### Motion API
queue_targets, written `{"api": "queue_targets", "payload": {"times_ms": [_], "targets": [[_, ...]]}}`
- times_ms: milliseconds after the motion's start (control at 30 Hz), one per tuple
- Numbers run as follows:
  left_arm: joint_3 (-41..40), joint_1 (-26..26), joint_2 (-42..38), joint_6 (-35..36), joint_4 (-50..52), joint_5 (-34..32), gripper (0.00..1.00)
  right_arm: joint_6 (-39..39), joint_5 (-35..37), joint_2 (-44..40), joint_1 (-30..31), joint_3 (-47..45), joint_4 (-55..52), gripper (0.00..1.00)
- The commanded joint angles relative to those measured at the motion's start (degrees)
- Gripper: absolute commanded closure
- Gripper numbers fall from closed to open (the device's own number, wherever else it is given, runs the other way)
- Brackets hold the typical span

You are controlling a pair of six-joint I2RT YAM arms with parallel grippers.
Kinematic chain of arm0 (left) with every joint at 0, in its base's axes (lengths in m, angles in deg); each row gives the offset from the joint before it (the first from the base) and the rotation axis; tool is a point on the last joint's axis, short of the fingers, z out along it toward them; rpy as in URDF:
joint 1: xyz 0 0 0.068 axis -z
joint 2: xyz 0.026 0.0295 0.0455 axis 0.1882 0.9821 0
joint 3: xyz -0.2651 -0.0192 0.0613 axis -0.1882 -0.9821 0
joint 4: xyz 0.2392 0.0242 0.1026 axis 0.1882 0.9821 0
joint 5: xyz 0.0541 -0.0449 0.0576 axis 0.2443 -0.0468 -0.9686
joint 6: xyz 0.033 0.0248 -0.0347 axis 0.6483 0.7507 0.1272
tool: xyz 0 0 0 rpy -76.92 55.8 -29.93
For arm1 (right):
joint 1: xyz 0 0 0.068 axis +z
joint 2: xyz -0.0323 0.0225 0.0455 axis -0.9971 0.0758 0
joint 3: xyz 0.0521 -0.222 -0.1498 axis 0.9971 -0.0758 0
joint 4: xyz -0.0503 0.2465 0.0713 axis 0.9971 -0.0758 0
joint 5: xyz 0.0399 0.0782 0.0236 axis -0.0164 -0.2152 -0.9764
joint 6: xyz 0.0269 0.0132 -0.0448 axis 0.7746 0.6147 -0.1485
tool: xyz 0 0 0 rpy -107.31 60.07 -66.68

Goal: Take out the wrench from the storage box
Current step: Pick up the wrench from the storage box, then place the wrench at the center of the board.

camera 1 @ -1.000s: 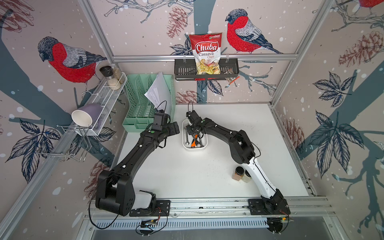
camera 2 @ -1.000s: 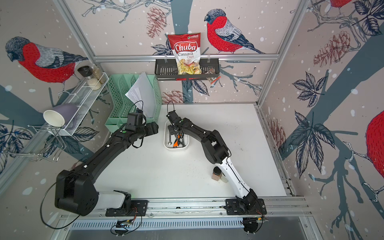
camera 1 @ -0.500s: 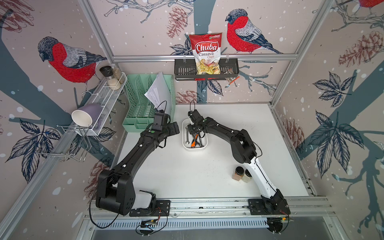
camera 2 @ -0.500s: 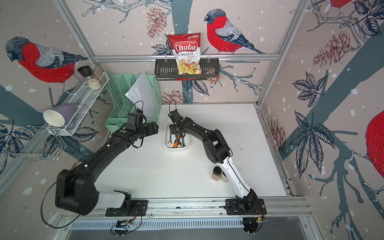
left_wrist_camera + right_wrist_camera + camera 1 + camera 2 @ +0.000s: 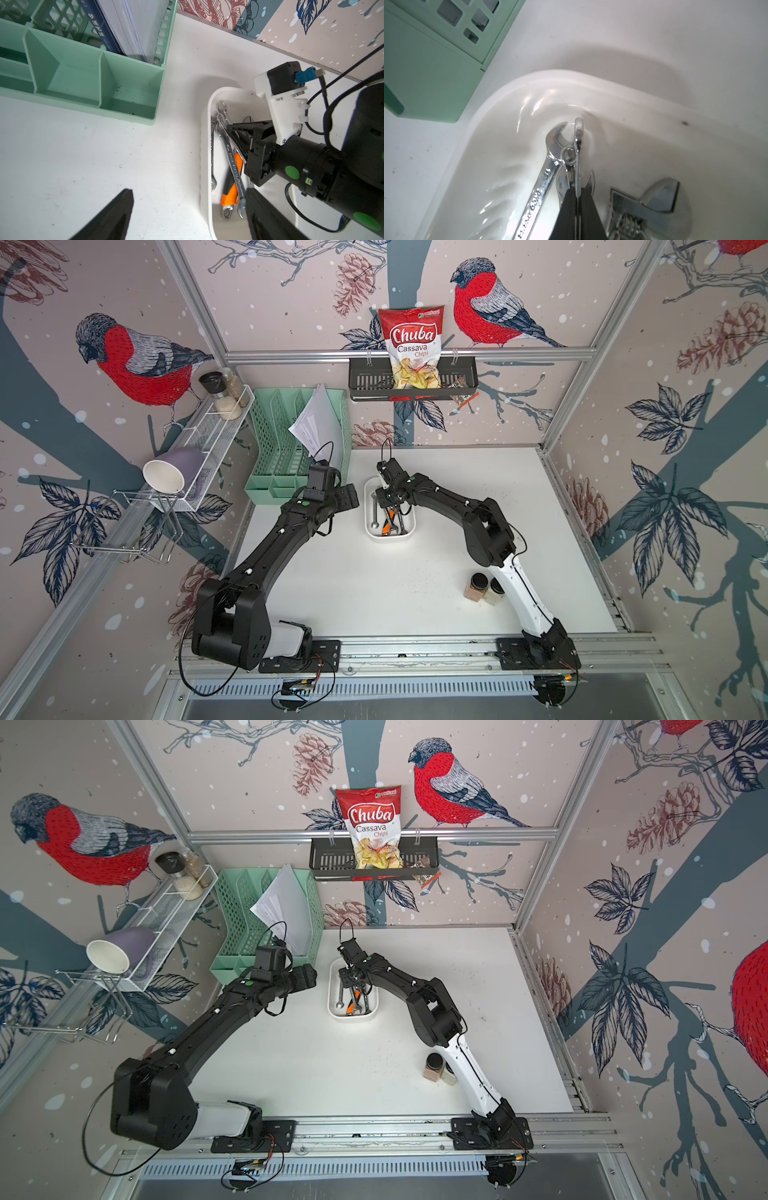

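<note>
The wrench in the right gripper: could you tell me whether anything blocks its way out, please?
Nothing visible covers the wrench; the storage box is open above, though a larger wrench lies close beside.

Storage box: shallow white tub with rounded corners and thick rim, flat on the surface just below frame centre in both top views. Wrench: slim, chrome, turned edge-on inside the box, pinched by the right gripper.

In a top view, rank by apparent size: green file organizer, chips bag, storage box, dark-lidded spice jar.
1. green file organizer
2. chips bag (hangs higher, nearer the camera, so unsure)
3. storage box
4. dark-lidded spice jar
</note>
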Motion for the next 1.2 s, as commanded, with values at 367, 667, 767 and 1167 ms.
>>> {"api": "queue_targets", "payload": {"times_ms": [367,667,767,1167], "targets": [[-0.2,-0.3,-1.2,-0.1,-0.5,-0.4,0.12,2.8,0.2,-3.5,-0.1,-0.5,1.2,1.00],[-2.2,-0.3,-4.0,-3.0,-1.6,2.2,0.13,6.6,0.0,-15.5,1.5,-12.9,7.5,1.00],[-4.3,-0.3,-5.2,-4.0,-2.5,3.9,0.13,8.1,-0.5,-21.2,2.5,-20.2,11.1,1.00],[-8.8,-0.4,-11.0,-5.6,-3.5,7.0,0.14,16.0,-4.2,-41.4,6.5,-48.4,23.5,1.00]]}}
